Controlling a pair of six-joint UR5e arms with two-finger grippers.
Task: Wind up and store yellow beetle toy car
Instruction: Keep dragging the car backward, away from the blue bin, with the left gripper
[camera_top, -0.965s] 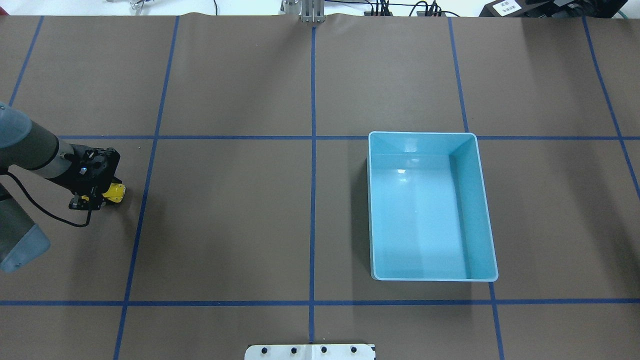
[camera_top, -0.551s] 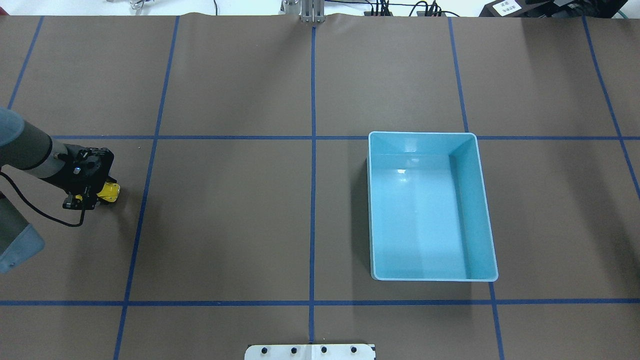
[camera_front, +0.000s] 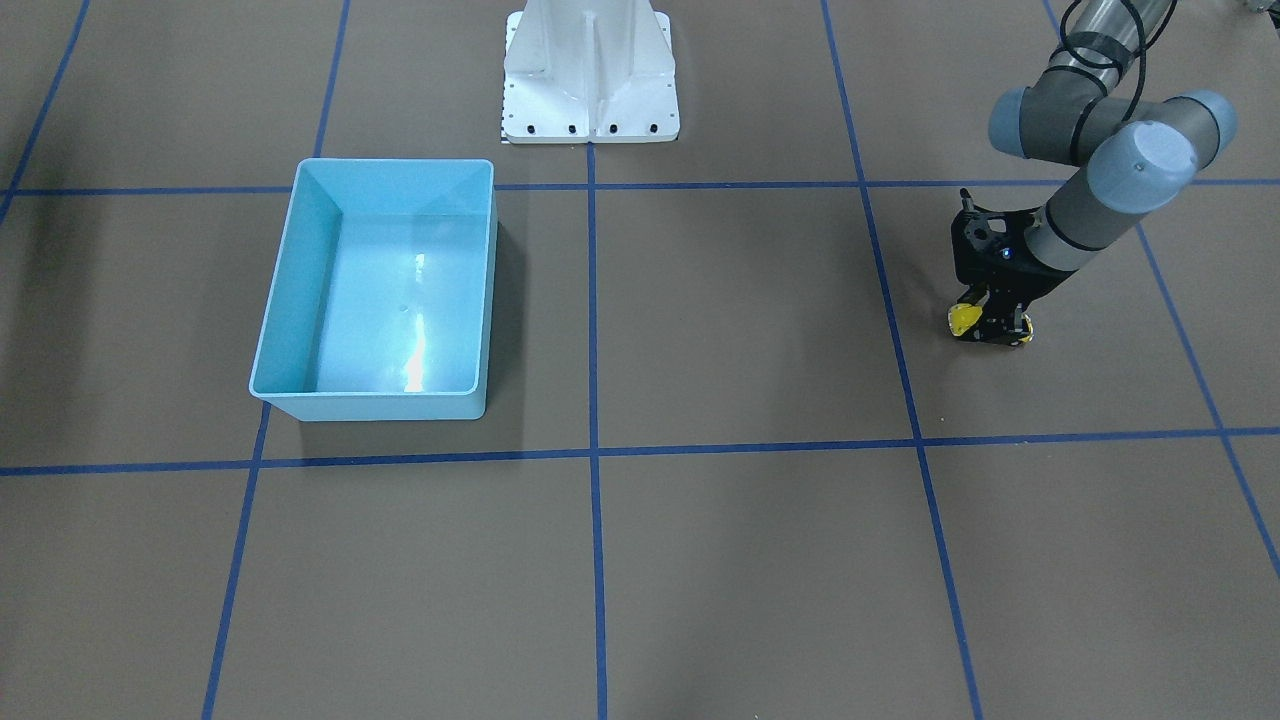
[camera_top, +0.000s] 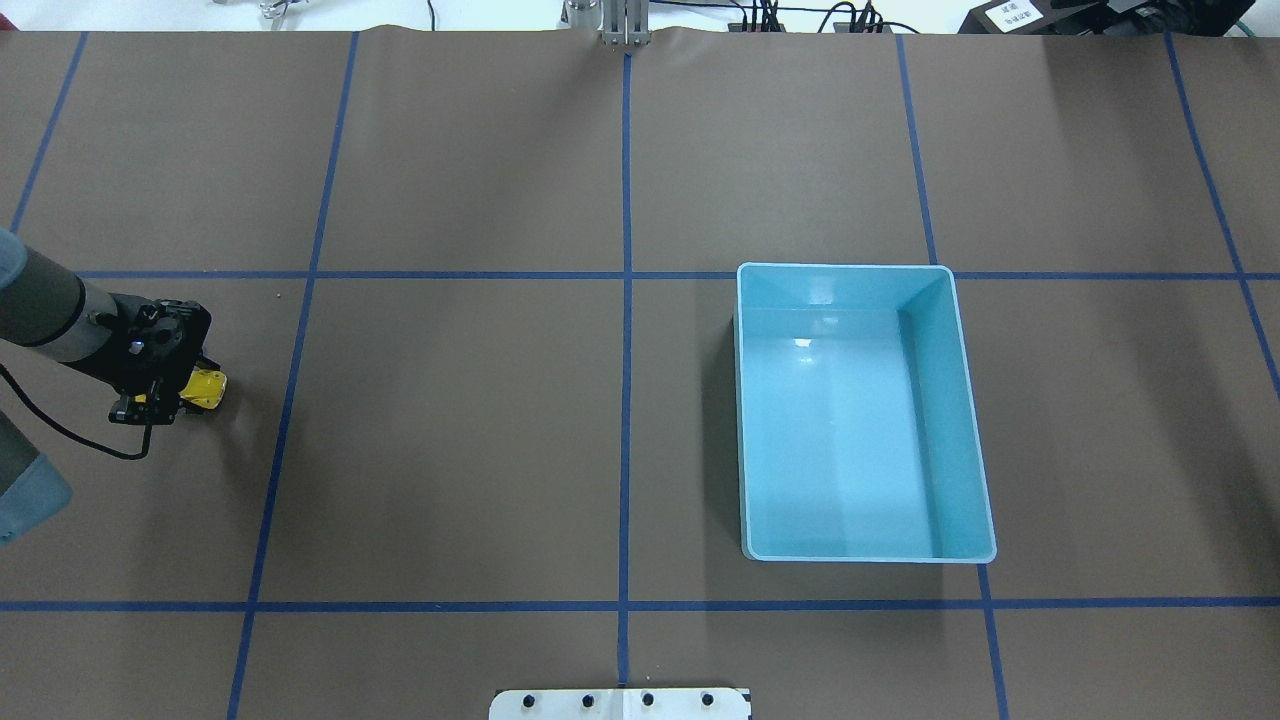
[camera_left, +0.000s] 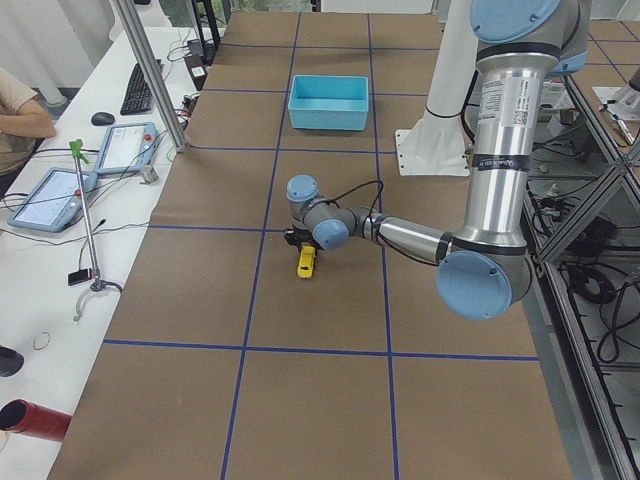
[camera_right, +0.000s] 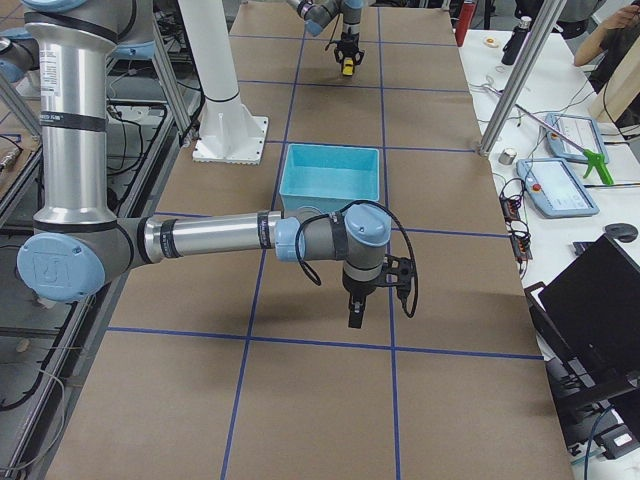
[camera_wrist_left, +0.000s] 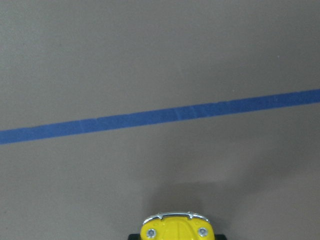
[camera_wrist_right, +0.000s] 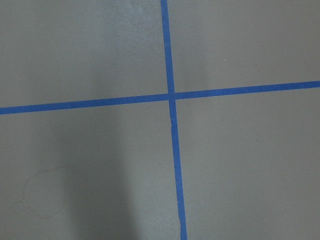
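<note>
Yellow beetle toy car (camera_top: 205, 388): wheels down on the surface (camera_top: 450, 450), near its left edge.
Left claw (camera_top: 178, 397): low over the surface, pinching the car across its body.
Light blue bin (camera_top: 940, 400): right of the surface's middle, well apart from the car.
Right claw (camera_right: 355, 318): hangs near the bin; spread or pressed together cannot be told.
Risk, winding: too light a downward press probably lets the wheels skid, leaving the spring slack.
Risk, grip: the rounded shell may twist out of the pinch.
Risk, storing: a wound car set down could run off before it reaches the bin.
</note>
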